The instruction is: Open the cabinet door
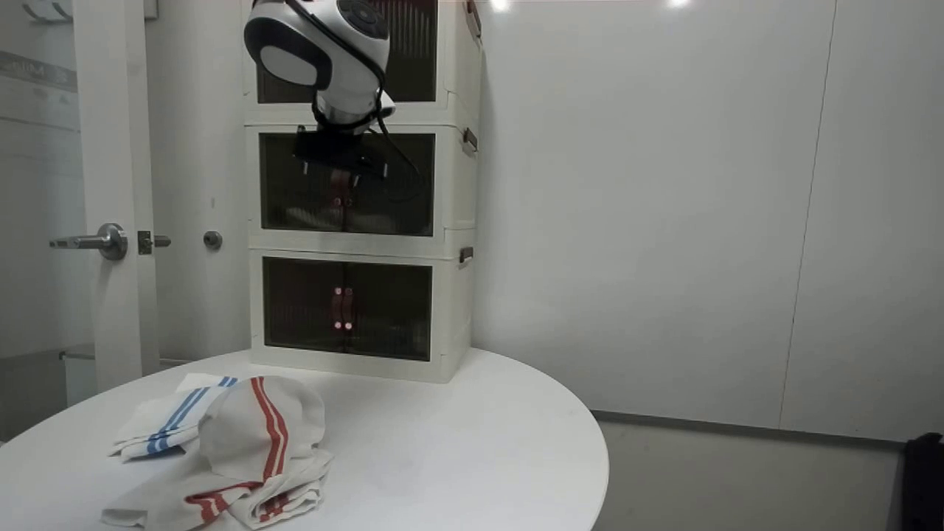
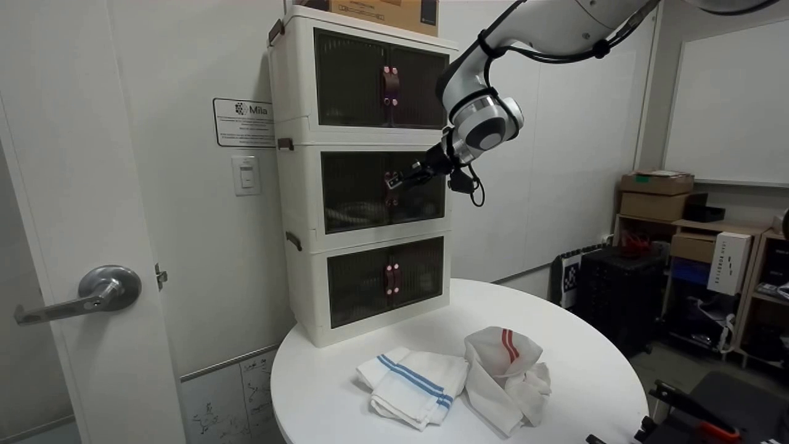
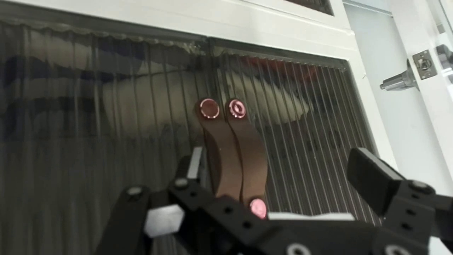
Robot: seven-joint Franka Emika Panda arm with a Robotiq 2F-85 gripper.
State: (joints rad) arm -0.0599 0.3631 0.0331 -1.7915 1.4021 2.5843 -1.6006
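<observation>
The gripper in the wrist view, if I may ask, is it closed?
No, the gripper is open, with a wide gap between its two fingers.

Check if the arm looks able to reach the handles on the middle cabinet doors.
Probably yes: the gripper is open in front of the handles, and nothing visible stands between them.

Rounded white-and-black arm, black cable, angular black hand with silvery screws

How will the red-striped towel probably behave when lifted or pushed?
The red-striped towel would likely sag when lifted, as it lies in loose folds. It is probably light, since its edges look thin. Pushed, its rounded mound may collapse, unless something hidden supports it.
</observation>
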